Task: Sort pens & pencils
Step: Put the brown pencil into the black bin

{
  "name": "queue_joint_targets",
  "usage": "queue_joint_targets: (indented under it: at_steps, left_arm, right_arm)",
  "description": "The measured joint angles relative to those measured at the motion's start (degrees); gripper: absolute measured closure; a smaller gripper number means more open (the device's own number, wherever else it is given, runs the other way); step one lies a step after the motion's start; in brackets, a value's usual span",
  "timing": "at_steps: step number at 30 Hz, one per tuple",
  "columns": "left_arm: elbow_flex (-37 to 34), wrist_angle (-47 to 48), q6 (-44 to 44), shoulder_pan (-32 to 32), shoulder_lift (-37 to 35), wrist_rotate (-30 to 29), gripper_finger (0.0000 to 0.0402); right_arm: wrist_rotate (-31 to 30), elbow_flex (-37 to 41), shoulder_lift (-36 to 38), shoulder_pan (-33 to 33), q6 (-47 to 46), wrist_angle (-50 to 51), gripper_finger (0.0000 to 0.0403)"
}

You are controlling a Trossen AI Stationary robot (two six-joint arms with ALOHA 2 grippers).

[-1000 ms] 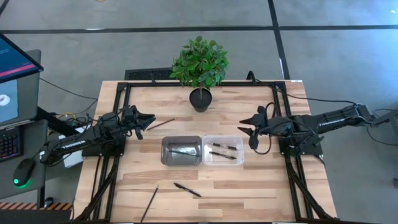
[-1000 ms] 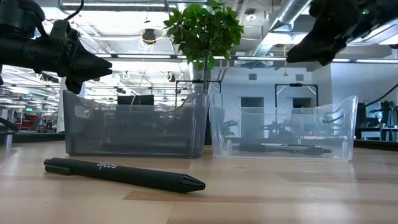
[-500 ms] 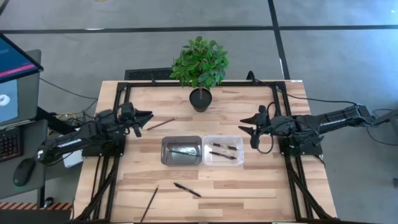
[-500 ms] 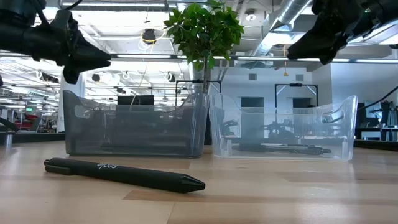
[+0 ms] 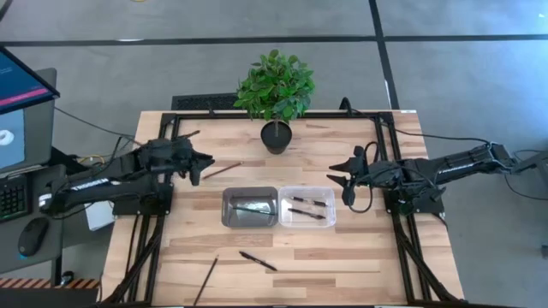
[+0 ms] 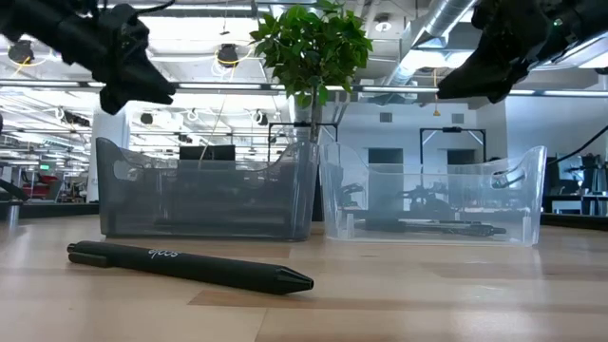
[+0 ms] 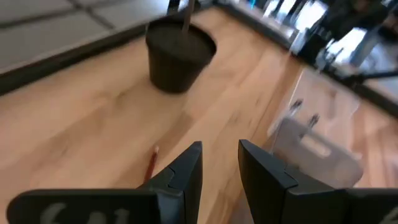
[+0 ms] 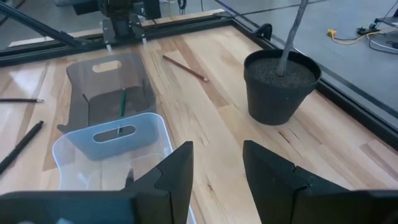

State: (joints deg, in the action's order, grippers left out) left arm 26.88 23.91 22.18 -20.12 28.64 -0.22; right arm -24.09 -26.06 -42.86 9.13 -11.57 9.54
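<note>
Pencils and pens lie scattered in the high view: one pencil (image 5: 222, 169) sits just beside the left gripper (image 5: 204, 162), whose fingers stand apart and empty; a second pencil (image 5: 205, 281) and a pen (image 5: 258, 261) lie at the near edge. The grey bin (image 5: 250, 208) holds one stick, the clear bin (image 5: 307, 206) two pens. The right gripper (image 5: 337, 179) hovers beside the clear bin, fingers apart, empty.

Low view: the pen (image 6: 188, 265) lies before both bins, both grippers high above.

Left wrist view: the pencil (image 7: 151, 164) lies just ahead of the parted fingers (image 7: 184, 169), near the plant pot (image 7: 178, 57).

Right wrist view: the pencil (image 8: 185, 68) lies well beyond the open fingers (image 8: 175, 171).
</note>
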Motion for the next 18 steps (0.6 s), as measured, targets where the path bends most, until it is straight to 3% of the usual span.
queue_joint_targets:
  at_steps: [6, 11, 18]
  left_arm:
    - [7.8, 13.1, 0.3, 0.0, 7.9, 1.4, 0.0308]
    - [9.9, 16.5, -4.5, 1.0, 13.1, 9.8, 0.0308]
    - [10.1, 19.9, -4.5, 0.7, 18.2, 2.5, 0.0308]
  right_arm:
    - [0.0, 0.0, 0.0, 0.0, 0.0, 0.0, 0.0238]
    - [0.0, 0.0, 0.0, 0.0, 0.0, 0.1, 0.0237]
    - [0.0, 0.0, 0.0, 0.0, 0.1, 0.1, 0.0238]
